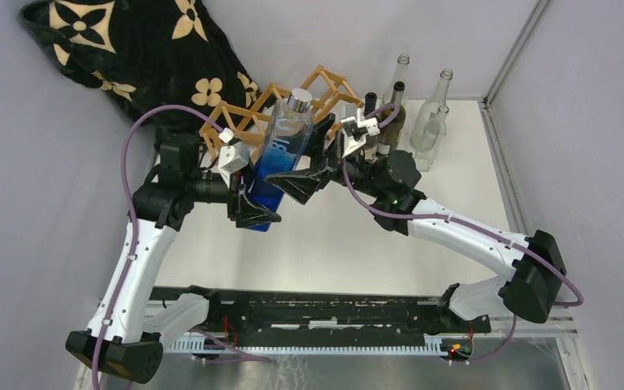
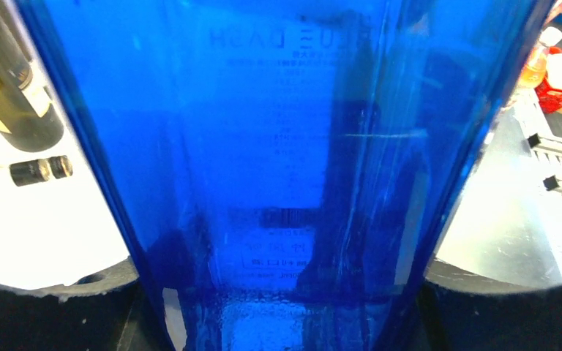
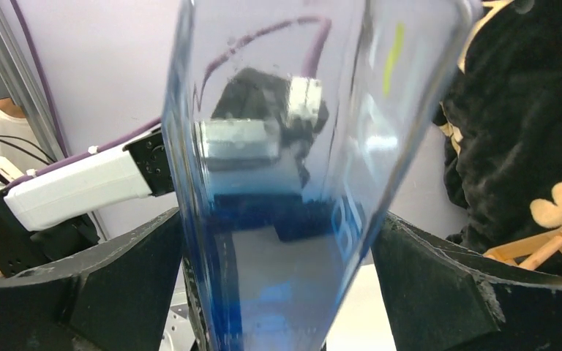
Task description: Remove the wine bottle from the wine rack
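Note:
The wine bottle (image 1: 284, 146) is blue at its base and clear toward its silver cap. It hangs tilted above the table, cap toward the light-brown wooden wine rack (image 1: 329, 85). Its neck overlaps the rack in the top view; I cannot tell whether they touch. My left gripper (image 1: 252, 203) is shut on the blue lower body, which fills the left wrist view (image 2: 278, 146) between the black fingers (image 2: 51, 307). My right gripper (image 1: 305, 172) is open around the clearer upper body (image 3: 285, 183), with a finger (image 3: 439, 292) on each side.
Several empty clear and dark bottles (image 1: 426, 122) stand at the back right beside the rack. A black cloth with cream flowers (image 1: 138, 49) lies behind the rack at the back left. A dark bottle (image 2: 15, 88) shows in the left wrist view.

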{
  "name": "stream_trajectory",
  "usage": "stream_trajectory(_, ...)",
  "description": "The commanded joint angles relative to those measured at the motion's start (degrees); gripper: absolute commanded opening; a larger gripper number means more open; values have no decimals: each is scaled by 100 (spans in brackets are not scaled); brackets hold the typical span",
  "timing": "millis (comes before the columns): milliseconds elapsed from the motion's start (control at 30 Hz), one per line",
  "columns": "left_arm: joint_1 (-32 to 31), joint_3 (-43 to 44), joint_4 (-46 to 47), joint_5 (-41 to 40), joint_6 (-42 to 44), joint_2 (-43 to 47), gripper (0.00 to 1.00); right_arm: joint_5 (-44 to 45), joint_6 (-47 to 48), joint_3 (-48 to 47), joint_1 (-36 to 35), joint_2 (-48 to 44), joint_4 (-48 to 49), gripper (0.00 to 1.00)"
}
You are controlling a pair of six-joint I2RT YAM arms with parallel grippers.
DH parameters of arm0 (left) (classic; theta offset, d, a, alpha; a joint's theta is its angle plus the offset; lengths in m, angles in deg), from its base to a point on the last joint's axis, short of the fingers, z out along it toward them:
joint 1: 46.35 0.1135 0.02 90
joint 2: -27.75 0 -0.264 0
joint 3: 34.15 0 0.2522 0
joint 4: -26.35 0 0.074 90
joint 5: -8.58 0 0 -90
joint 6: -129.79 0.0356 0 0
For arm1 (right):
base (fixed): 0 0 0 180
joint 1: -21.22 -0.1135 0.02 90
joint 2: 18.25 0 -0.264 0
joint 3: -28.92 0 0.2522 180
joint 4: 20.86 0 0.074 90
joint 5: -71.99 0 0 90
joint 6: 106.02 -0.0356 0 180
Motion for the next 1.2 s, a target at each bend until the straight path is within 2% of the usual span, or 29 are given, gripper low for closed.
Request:
stream_trajectory(0, -19, 492, -236, 681, 619, 4, 2, -65, -82, -433, -39, 112, 439, 98)
stream_trajectory(100, -19, 514, -419, 674, 780, -28, 2, -128, -305, -451, -38, 188, 606, 98)
stream_trajectory(167, -19, 516, -587, 582, 954, -67, 4, -177, -317, -489, -36, 216, 557, 87)
stream_trajectory(200, -19, 516, -673, 496, 1074, -79, 10, -191, -313, -501, -38, 214, 507, 79)
stream_trajectory(233, -21, 524, -785, 402, 1179, -96, 22, -187, -266, -500, -41, 210, 422, 68)
stream_trajectory(300, -19, 492, -914, -58, 1230, -120, 74, -95, -83, -490, -9, 129, 73, 44)
stream_trajectory(333, -19, 465, -916, -346, 1230, -133, 96, -43, 12, -474, 27, 75, -142, 34)
stream_trajectory(367, -19, 436, -910, -725, 1246, -157, 99, 20, 104, -433, 81, -17, -321, 24)
stream_trajectory(433, -19, 427, -912, -1504, 1258, -227, 100, 224, 320, -259, 209, -241, -678, 10)
stream_trajectory(533, -19, 494, -863, -2539, 1178, -385, 100, 817, 693, 124, 477, -688, -1327, 0)
stream_trajectory(633, -19, 543, -747, -3215, 986, -494, 100, 1600, 1268, 747, 842, -1261, -1740, 0)
stream_trajectory(833, -19, 393, -259, -4162, 666, -507, 100, 3804, 2455, 1704, 1347, -1920, -2189, 0)
stream_trajectory(967, -19, 333, -97, -4276, 596, -482, 100, 4564, 2703, 2119, 1937, -1899, -1850, 0)
stream_trajectory(1167, -19, 235, -108, -4243, 631, -381, 100, 5122, 2962, 2287, 2576, -1307, -764, 0)
